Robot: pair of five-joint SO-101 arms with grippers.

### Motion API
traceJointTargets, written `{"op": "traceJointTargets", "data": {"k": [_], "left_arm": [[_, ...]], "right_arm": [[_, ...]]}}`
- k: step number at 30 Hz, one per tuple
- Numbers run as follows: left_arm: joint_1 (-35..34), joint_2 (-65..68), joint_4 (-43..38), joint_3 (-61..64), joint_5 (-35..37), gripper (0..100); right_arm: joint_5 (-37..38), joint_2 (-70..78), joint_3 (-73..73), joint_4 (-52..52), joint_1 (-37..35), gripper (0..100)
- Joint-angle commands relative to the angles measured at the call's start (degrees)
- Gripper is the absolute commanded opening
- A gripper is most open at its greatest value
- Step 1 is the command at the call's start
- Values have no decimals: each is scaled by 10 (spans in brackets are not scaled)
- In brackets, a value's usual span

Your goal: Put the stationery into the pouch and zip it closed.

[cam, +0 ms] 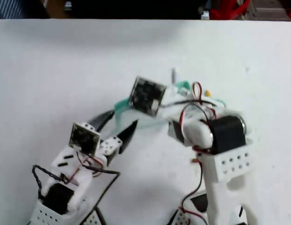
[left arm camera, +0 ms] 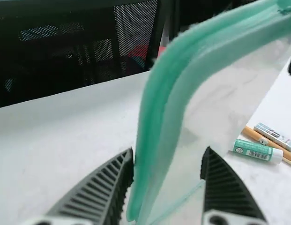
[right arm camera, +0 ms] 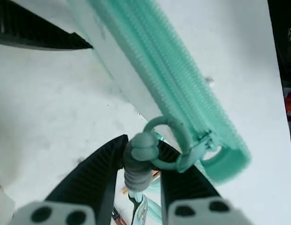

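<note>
The clear pouch (cam: 136, 117) with a teal zipper band (right arm camera: 173, 79) lies mid-table between the arms. My left gripper (left arm camera: 166, 154) is open, its two fingers on either side of the pouch's end, and the teal edge (left arm camera: 154, 122) rests against one finger. That gripper (cam: 118, 125) comes in from the lower left in the high view. My right gripper (right arm camera: 144, 143) is shut on the grey zipper pull (right arm camera: 138, 152), which hangs from a teal ring (right arm camera: 166, 126). A glue stick (left arm camera: 255, 151) and a pencil (left arm camera: 250, 133) lie by the pouch; whether they are inside, I cannot tell.
The white table (cam: 65, 61) stretches wide to the left and back. The right arm's body (cam: 225, 140) and its red wires stand over the pouch's right part. A black mesh chair (left arm camera: 79, 42) is beyond the table's edge.
</note>
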Motion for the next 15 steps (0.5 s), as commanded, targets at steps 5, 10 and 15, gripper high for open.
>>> {"op": "traceJointTargets", "data": {"k": [5,10,15], "left_arm": [[-4,-8,81,-88,-5,238],[-9,-8,200,-182,-7,238],[-4,-8,178,-183,-123,238]], "right_arm": [[47,-110,61,7,7,18],[47,-165,76,9,30,18],[76,-204,79,10,75,18]]}}
